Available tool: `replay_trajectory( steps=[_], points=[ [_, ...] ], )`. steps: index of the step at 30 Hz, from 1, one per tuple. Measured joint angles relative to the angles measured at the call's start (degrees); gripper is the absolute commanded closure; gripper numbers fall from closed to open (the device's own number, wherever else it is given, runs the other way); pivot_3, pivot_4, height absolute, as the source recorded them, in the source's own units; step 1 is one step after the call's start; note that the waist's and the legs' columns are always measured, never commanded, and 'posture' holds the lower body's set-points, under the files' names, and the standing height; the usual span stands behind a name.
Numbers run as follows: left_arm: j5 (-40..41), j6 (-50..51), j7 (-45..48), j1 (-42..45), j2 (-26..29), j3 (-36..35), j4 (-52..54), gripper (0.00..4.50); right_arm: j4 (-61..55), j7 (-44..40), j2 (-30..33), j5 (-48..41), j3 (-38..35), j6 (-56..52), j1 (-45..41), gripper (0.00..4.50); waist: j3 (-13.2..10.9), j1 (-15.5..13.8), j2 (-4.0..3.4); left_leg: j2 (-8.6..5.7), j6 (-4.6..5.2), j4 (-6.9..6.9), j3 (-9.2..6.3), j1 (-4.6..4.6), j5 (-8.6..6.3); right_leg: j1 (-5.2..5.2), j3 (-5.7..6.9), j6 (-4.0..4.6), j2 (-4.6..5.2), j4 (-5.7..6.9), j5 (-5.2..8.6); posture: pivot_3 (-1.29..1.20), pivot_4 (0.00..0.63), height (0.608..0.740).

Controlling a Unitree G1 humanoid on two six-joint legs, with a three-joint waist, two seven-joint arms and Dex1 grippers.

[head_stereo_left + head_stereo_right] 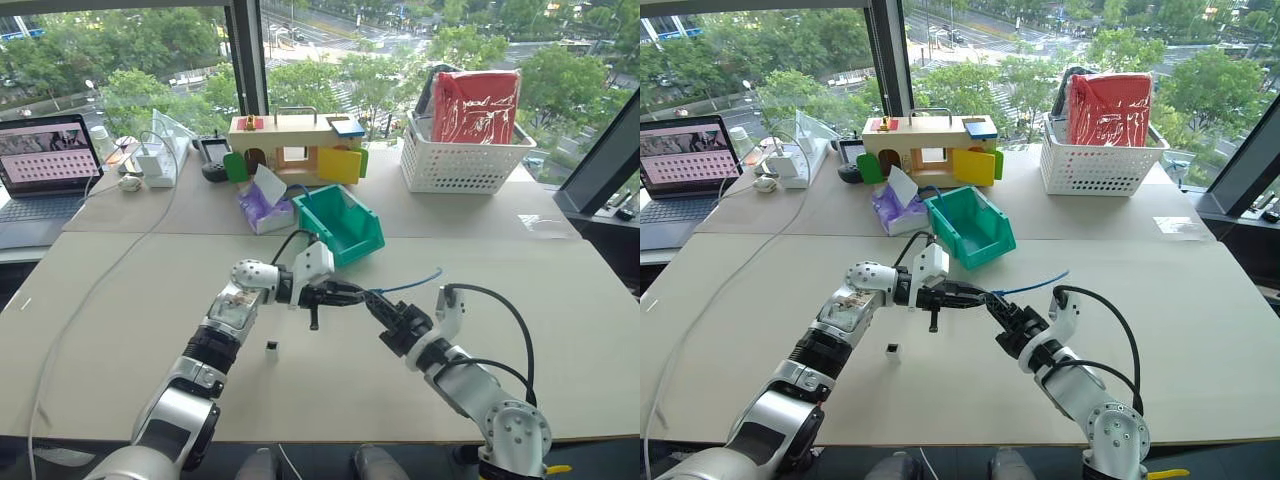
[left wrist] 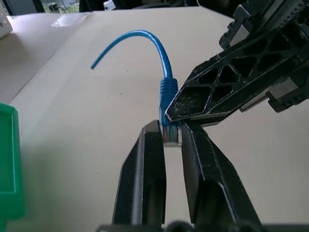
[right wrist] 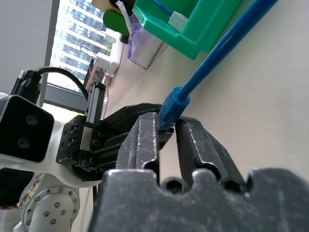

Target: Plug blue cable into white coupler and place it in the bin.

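Left eye view: both grippers meet mid-table, tip to tip. The left gripper (image 1: 345, 293) is closed on the plug end of the cable (image 1: 408, 286); the right gripper (image 1: 385, 310) pinches the same end from the other side. The blue tail runs off past the right gripper, away from the left.

Coupler, left eye view: the coupler (image 1: 271, 347) sits alone on the table (image 1: 560, 330), below the left wrist, well apart from both grippers. Nobody holds it.

Right eye view: same picture. The bin (image 1: 971, 227) stands beyond the joined grippers, open side up, near but not touching.

Left wrist view: its two fingers (image 2: 145, 179) are clamped on the clear plug (image 2: 171, 134), nearly shut. One finger of the right gripper presses in just above, on the blue boot.

Right wrist view: its fingers (image 3: 140, 145) are closed almost together around the boot, the cable rising out between them towards the bin's corner.

Step in hand: a hand-over or regrip of the cable end, I judge; plugging is not yet begun.

Next move: one gripper should let go, leaving the plug tip bare. The freed gripper then has to fetch the coupler. Socket and plug must line up squarely.
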State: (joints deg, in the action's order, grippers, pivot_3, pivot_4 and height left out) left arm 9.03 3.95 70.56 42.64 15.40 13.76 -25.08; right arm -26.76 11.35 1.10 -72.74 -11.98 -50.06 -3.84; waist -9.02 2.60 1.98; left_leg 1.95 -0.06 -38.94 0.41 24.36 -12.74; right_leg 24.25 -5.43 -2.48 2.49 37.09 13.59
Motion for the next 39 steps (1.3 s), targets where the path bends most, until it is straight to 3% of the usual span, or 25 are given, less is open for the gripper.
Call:
replay_trajectory(
  steps=[7, 9, 14, 25, 26, 32, 38, 39],
  points=[
    [0.01, -0.15, -0.19, 0.01, -0.01, -0.05, -0.02, 4.43, -0.01, -0.01, 0.53, 0.16, 1.21, 1.85, 0.30, 4.48, 0.00, -0.04, 0.00, 0.00, 0.00, 0.00, 0.00, 0.00, 0.00, 0.00, 0.00, 0.00, 0.00, 0.00, 0.00, 0.00, 0.150, 0.715],
    [0.01, -0.21, -0.21, 0.01, -0.03, -0.05, -0.02, 4.43, -0.01, -0.01, 0.51, 0.05, 1.38, 2.23, 0.43, 3.48, 0.00, -0.04, 0.00, 0.00, 0.00, 0.00, 0.00, 0.00, 0.00, 0.00, 0.00, 0.00, 0.00, 0.00, 0.00, 0.00, 0.150, 0.715],
    [-0.03, -0.22, 0.32, 0.00, -0.05, 0.45, -0.26, 4.43, -0.20, 0.04, 1.51, 0.64, 1.38, 4.35, 0.41, 1.90, 0.00, -0.04, 0.00, 0.00, 0.00, 0.00, 0.00, 0.00, 0.00, 0.00, 0.00, 0.00, 0.00, 0.00, 0.00, 0.00, 0.150, 0.715],
    [-0.41, -0.25, 0.58, 0.00, 0.17, 0.94, -0.30, 4.43, -0.89, -0.04, 2.97, 1.60, 2.68, 4.98, 0.40, 1.90, 0.00, -0.06, 0.00, -0.01, 0.00, 0.00, 0.00, 0.00, 0.00, 0.00, 0.00, 0.00, 0.00, 0.00, 0.00, 0.00, 0.150, 0.715],
    [-0.41, -0.25, 0.58, 0.00, 0.17, 0.94, -0.30, 4.43, -0.89, -0.03, 2.94, 1.57, 2.69, 4.99, 0.40, 2.40, 0.00, -0.06, 0.00, 0.00, 0.00, 0.00, 0.00, 0.00, 0.00, 0.00, 0.00, 0.00, 0.00, 0.00, 0.00, 0.00, 0.150, 0.715],
    [-0.39, -0.51, 0.56, 0.01, 0.18, 0.81, -0.29, 4.43, -0.79, 0.20, 2.80, 1.52, 2.55, 5.64, 0.78, 4.33, 0.00, -0.07, 0.00, 0.00, 0.00, 0.00, 0.00, 0.00, 0.00, 0.00, 0.00, 0.00, 0.00, 0.00, 0.00, 0.00, 0.150, 0.715],
    [-0.33, -0.60, 0.54, 0.16, 0.16, 0.78, -0.56, 4.43, -0.79, 0.23, 2.73, 1.51, 2.57, 5.86, 0.78, 4.42, 0.00, -0.07, 0.00, 0.00, 0.00, 0.00, 0.00, 0.00, 0.00, 0.00, 0.00, 0.00, 0.00, 0.00, 0.00, 0.00, 0.150, 0.715],
    [-0.27, -0.58, 0.54, 0.20, 0.15, 0.75, -0.60, 3.93, -0.79, 0.23, 2.70, 1.51, 2.57, 5.90, 0.78, 4.47, 0.00, -0.07, 0.00, 0.00, 0.00, 0.00, 0.01, 0.00, 0.00, 0.00, 0.00, 0.00, 0.00, 0.00, 0.00, 0.00, 0.150, 0.715]
  ],
)
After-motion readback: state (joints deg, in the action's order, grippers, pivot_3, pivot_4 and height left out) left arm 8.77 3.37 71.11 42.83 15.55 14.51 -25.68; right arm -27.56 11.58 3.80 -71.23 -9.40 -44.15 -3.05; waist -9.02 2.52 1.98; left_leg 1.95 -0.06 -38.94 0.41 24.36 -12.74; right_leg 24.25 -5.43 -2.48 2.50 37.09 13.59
